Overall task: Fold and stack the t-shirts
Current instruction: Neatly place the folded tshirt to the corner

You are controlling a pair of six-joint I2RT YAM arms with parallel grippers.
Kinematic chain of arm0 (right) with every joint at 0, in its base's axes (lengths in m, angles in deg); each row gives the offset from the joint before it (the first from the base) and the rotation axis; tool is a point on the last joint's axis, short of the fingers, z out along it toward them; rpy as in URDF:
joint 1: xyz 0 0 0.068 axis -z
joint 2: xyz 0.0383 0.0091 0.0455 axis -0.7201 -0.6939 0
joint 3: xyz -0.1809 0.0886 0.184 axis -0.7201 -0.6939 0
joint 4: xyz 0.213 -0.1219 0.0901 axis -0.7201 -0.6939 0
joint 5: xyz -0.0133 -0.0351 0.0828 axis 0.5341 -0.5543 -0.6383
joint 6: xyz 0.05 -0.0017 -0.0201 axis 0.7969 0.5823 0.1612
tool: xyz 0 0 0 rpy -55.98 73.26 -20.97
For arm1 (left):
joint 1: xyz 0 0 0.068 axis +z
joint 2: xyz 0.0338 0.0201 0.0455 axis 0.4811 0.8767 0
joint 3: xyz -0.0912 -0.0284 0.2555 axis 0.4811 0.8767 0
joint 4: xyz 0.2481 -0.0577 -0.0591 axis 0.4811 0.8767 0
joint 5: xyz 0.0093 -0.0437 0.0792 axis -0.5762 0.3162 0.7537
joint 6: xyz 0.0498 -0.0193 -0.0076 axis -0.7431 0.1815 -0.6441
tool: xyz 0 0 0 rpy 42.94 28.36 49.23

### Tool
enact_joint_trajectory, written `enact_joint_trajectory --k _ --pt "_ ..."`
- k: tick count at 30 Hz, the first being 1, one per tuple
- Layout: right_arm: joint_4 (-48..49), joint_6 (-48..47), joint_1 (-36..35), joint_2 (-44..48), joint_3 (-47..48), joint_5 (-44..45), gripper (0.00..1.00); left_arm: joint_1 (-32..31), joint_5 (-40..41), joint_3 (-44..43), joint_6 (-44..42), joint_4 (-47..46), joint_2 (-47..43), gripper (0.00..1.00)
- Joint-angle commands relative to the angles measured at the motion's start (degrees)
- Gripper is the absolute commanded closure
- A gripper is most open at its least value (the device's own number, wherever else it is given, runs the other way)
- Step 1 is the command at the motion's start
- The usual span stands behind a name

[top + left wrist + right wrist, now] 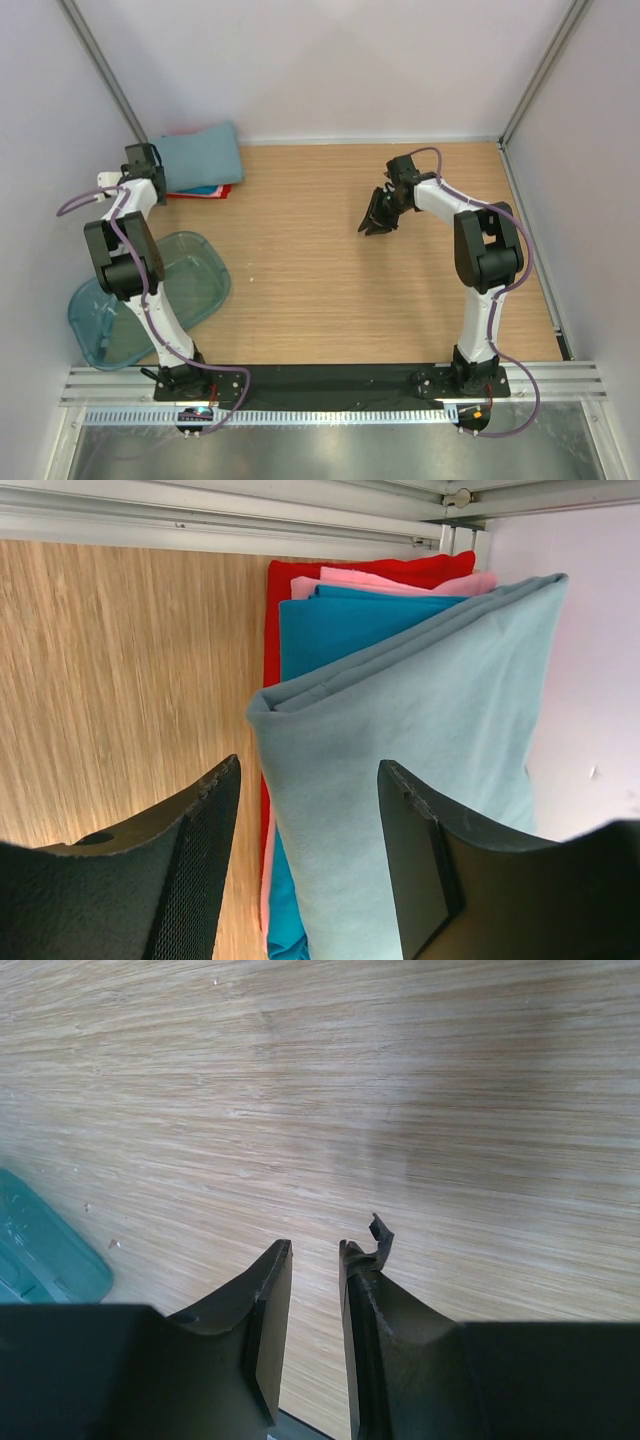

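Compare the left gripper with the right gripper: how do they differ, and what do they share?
Opening: the left gripper stands wide open; the right gripper shows only a narrow gap.
Below: the left gripper is over the folded grey-blue t-shirt; the right gripper is over a bare part of the wooden table.
Shared: both have black fingers and hold nothing.
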Motion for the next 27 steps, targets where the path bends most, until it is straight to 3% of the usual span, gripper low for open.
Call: enact_joint_trajectory --k 1,5,7,10,13,27 --pt "1.7 0.9 0.1 2.54 0.28 -0.39 0.67 0.36 1.27 -0.03 1.52 -1.87 -0.99 0.42" --pt "2.84 1.34 0.1 3.51 -0.95 -0.3 0.67 0.27 1.17 -0.47 1.52 -2.04 0.15 0.45" --pt "2.76 1.34 0.19 3.34 -0.87 -0.3 0.67 0.27 1.79 -1.35 0.73 -2.22 0.85 0.56" --pt "2.49 1.34 0.19 3.25 -0.52 -0.13 0.67 0.36 2.14 -3.01 -0.85 -2.83 1.03 0.82" --pt "2.41 1.42 0.19 3.07 -0.08 -0.04 0.67 0.27 1.79 -4.86 -2.08 -2.92 1.56 0.99" --pt "3.11 1.95 0.1 3.77 -1.04 0.32 0.67 0.88 5.14 -14.27 -11.58 3.4 2.7 1.0"
